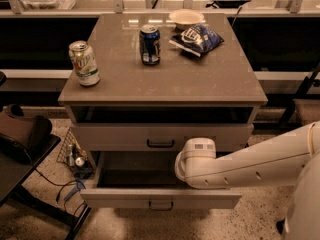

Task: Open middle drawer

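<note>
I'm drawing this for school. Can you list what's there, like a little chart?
tabletop: green can, blue can, chip bag, bowl
middle drawer: looks shut
bottom drawer: pulled out
robot arm: comes from the right, in front of the drawers
gripper: hidden behind the arm's end, near the drawers

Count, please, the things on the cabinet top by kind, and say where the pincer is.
Cans: 2
Bowls: 1
Snack bags: 1
Total: 4
Pincer: hidden behind the arm's white joint, above the pulled-out bottom drawer.
</note>
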Robot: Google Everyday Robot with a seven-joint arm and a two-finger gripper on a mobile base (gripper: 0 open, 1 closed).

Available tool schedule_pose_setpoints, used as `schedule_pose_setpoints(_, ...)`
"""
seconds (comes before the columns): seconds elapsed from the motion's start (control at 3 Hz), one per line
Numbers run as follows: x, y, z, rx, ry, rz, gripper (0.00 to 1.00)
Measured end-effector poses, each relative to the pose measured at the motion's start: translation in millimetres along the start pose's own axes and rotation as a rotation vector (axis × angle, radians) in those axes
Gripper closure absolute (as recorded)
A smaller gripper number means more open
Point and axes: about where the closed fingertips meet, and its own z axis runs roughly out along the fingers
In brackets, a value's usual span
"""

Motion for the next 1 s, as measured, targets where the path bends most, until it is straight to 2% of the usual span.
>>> schedule_pose_setpoints(1.0, -13, 27, 73, -0.064, -0.086, 0.039, 1.0)
